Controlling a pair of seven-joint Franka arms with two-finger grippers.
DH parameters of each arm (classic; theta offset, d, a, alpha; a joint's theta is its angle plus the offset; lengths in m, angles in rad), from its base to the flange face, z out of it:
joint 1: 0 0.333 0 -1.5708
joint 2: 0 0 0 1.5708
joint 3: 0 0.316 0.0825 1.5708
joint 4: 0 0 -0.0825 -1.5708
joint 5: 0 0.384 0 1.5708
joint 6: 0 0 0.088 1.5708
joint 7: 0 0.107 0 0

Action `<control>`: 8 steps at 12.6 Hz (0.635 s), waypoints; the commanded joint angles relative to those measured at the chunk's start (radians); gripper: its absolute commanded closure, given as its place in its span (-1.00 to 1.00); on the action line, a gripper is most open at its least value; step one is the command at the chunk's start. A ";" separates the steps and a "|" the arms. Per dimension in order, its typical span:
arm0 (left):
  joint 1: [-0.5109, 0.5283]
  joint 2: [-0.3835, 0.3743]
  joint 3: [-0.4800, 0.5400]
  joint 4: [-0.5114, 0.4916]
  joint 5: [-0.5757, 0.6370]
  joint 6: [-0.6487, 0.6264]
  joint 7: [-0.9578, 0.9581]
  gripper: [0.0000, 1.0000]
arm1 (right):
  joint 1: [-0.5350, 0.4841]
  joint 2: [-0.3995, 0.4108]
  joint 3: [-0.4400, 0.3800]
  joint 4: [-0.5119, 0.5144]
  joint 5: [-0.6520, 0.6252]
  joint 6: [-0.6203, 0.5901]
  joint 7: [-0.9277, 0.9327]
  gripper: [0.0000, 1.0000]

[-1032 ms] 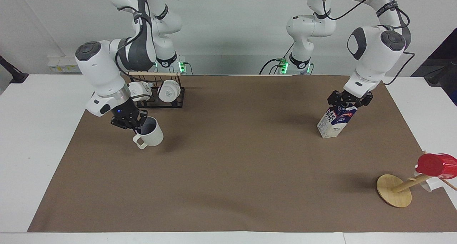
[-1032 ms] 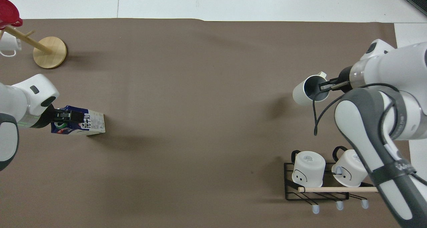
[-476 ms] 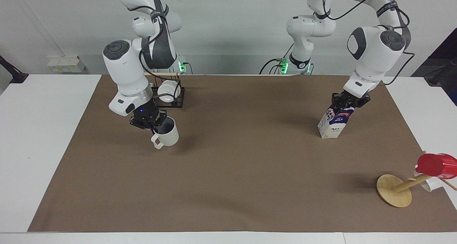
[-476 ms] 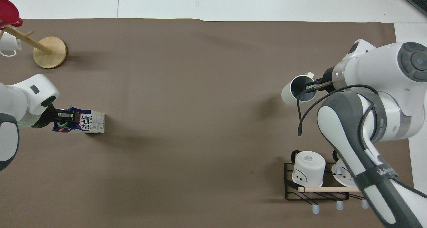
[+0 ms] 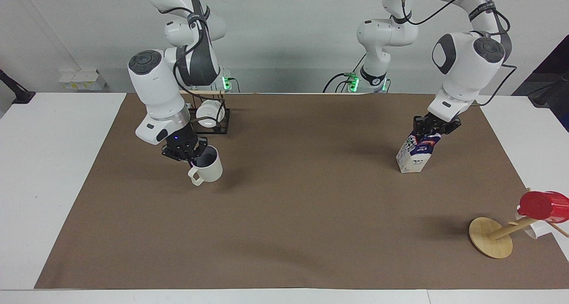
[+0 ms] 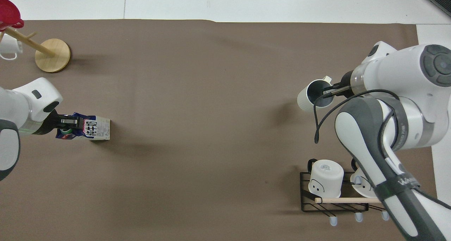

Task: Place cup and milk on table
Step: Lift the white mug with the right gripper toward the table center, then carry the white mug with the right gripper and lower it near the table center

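Note:
The cream-white cup (image 5: 210,170) hangs tilted, its base well above the brown mat of the table (image 5: 289,215), handle away from the robots. My right gripper (image 5: 192,156) is shut on its rim, one finger inside. In the overhead view the cup (image 6: 307,97) shows its grey inside with the right gripper (image 6: 333,91) at the rim. The milk (image 5: 415,155) leans a little with its base on the mat toward the left arm's end. My left gripper (image 5: 433,128) is part open around its blue gable top. Overhead, the milk (image 6: 92,128) lies under the left gripper (image 6: 68,123).
A black wire rack (image 5: 222,124) with two upturned white mugs (image 6: 326,177) stands near the right arm's base. A wooden mug tree (image 5: 491,244) with a red cup (image 5: 543,205) and a white mug (image 6: 7,47) stands at the left arm's end, farther from the robots than the milk.
Over the last second my right arm carried the cup sideways toward the table's middle and then held still. The milk tipped more upright under my left gripper.

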 commanded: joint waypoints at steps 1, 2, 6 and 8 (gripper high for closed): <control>-0.011 0.015 0.011 0.016 0.006 0.013 0.002 0.11 | 0.076 0.026 0.003 0.027 -0.017 0.001 0.150 1.00; -0.011 0.015 0.011 0.019 0.006 0.012 0.003 0.11 | 0.117 0.055 0.003 0.056 -0.018 0.004 0.219 1.00; -0.011 0.015 0.011 0.019 0.006 0.010 0.000 0.11 | 0.243 0.156 0.003 0.162 -0.037 0.009 0.448 1.00; -0.011 0.015 0.011 0.019 0.006 0.009 -0.002 0.11 | 0.304 0.184 0.003 0.164 -0.038 0.052 0.540 1.00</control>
